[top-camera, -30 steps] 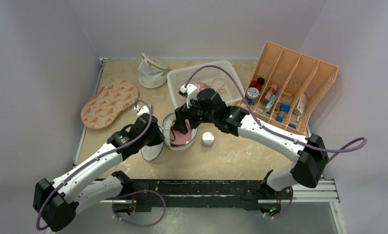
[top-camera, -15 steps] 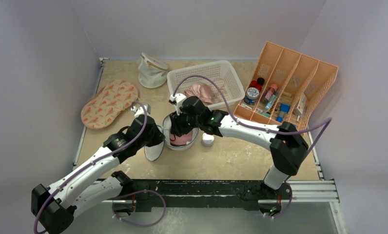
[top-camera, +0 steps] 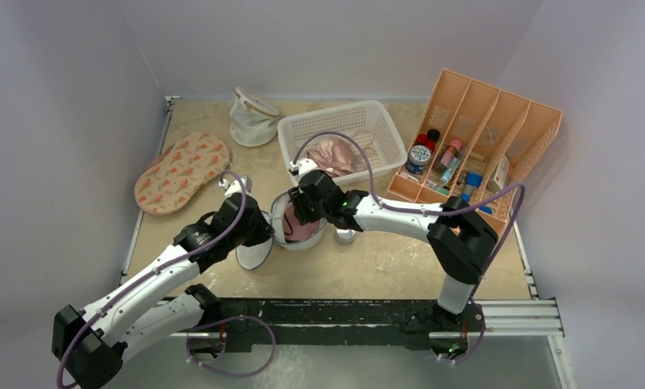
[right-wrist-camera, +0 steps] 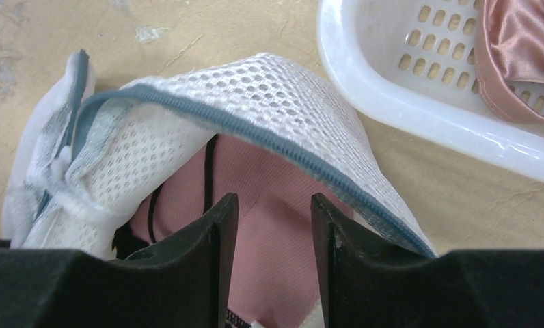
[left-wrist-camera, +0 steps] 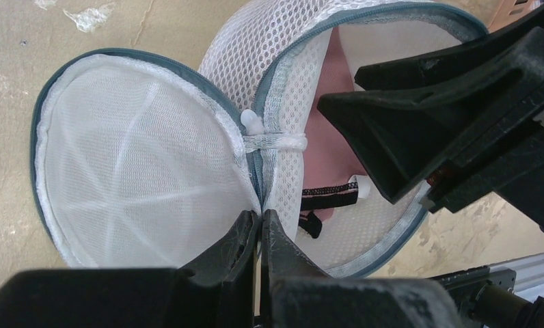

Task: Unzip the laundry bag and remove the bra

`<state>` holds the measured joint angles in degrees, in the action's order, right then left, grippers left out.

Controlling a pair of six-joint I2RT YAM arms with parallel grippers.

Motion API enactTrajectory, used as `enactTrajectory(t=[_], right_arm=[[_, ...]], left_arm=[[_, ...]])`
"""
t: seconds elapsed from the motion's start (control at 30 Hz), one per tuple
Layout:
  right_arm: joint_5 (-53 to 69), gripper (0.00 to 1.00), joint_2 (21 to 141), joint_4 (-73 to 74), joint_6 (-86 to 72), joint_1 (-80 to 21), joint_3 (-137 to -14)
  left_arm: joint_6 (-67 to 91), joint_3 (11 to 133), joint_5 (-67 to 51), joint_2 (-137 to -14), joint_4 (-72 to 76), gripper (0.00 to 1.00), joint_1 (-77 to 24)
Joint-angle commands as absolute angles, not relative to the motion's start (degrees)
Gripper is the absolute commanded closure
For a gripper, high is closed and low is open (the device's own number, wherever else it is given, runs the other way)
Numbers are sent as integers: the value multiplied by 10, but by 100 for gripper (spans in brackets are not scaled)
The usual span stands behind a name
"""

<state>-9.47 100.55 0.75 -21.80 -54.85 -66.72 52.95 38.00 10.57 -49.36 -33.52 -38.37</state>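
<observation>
On counter (top-camera: 384, 259): one laundry bag (left-wrist-camera: 276, 48), one bra (right-wrist-camera: 269, 164) inside; left gripper (left-wrist-camera: 260, 217) jaws pinching bag seam, right gripper (right-wrist-camera: 273, 201) jaws parted above bra.

1. A beige table (top-camera: 384, 263) carries everything.
2. Back left: oval pad (top-camera: 181, 172), mesh pouch (top-camera: 252, 117).
3. Back right: white basket (top-camera: 376, 130), orange organizer (top-camera: 497, 109).
4. Centre: open laundry bag (top-camera: 309, 241), small jar (top-camera: 346, 236) just beside it.

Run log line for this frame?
round white mesh laundry bag: unzipped, lid open | left end effector: shut on bag hinge | right end effector: open over pink padded bra, inside bag
</observation>
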Motion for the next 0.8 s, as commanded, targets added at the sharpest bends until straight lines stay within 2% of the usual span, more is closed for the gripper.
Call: enactTrajectory(t=[0.0,0.13,0.43,0.5,0.57,0.63,0.7,0.77], right_arm=[[-124,52,1023,-48,-235,-551,-663],[-109,46,1036,-45,-234,-557,-679],[-109,22,1078,-48,-243,-574,-681],[-120,20,1090,-44,-239,-575,-682],[-137,20,1101,-33,-237,-580,-687],[-144,26,1108,-21,-238,-583,-692],[-135,35,1104,-22,-238,-583,-693],[-130,49,1091,-28,-238,-583,-689]], left_arm=[[525,369,96,-490,-304,100,-383],[530,361,95,-487,-302,100,-383],[538,343,83,-482,-291,100,-383],[537,341,83,-481,-290,100,-383],[535,338,85,-482,-290,100,-383],[536,336,88,-484,-291,100,-383],[537,335,91,-483,-291,100,-383],[538,335,94,-480,-292,100,-383]])
